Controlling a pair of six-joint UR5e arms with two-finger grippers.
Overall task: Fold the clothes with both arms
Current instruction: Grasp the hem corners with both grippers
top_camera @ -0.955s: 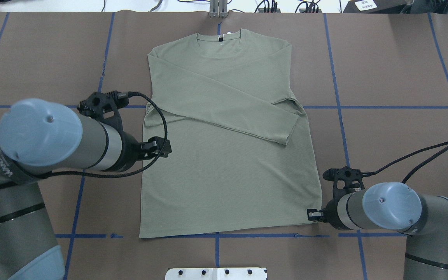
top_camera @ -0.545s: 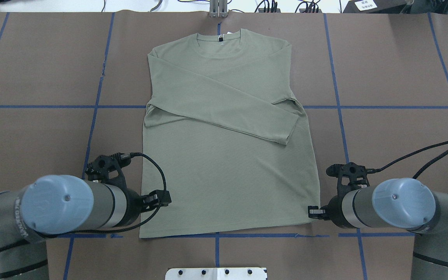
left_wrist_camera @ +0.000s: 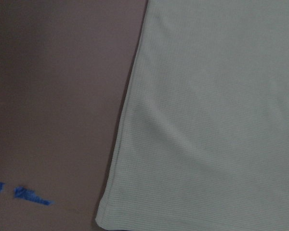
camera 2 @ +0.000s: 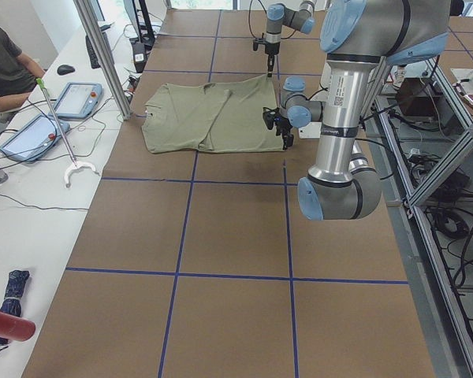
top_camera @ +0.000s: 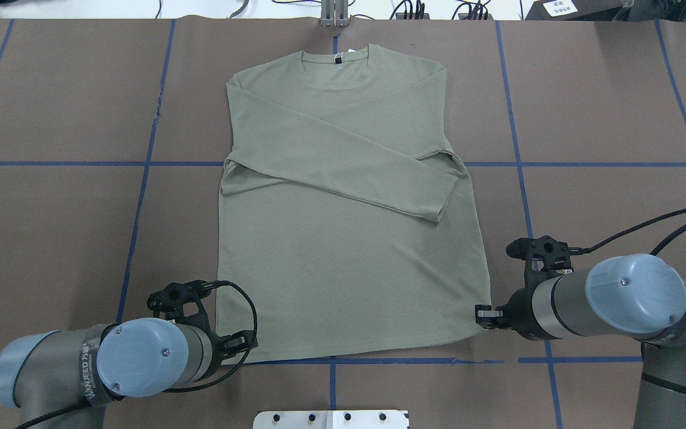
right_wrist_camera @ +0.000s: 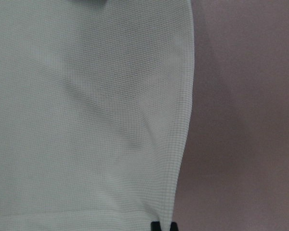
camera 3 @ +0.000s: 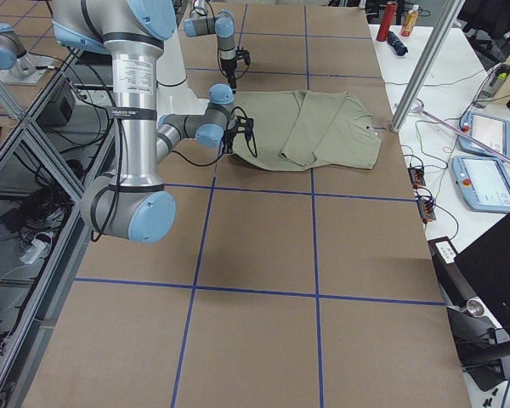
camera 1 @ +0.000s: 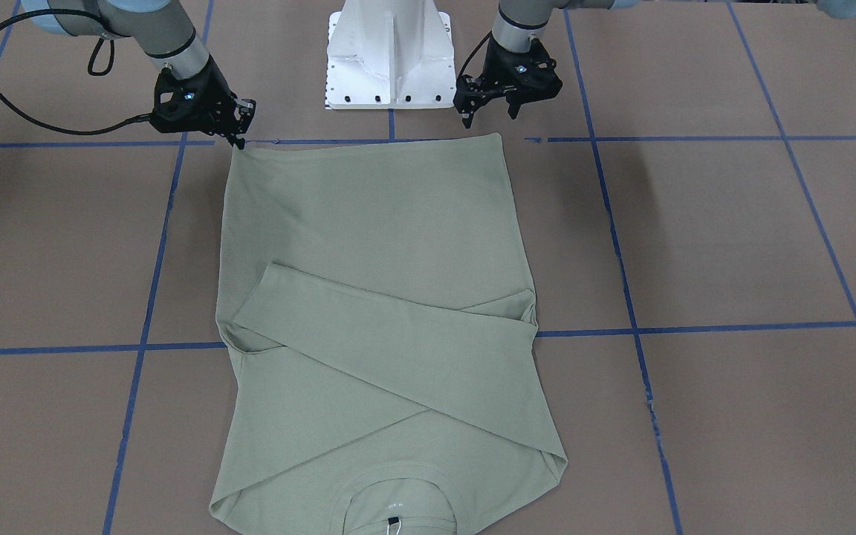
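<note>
two claws [camera 1: 487, 116] [camera 1: 238, 139] (low) at shirt [camera 1: 368, 223] hem

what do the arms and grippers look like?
Left arm and right arm: silver-grey tubes, light-blue rounded joint caps, dark lettering on the tubes. Left gripper and right gripper: black, two slim fingers. A black braided cable runs off each wrist.

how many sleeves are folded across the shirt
2. The upper sleeve runs diagonally from the shoulder on the robot's left to a cuff near the opposite edge; the lower sleeve crosses beneath it, cuff at the shirt's left edge.
</note>
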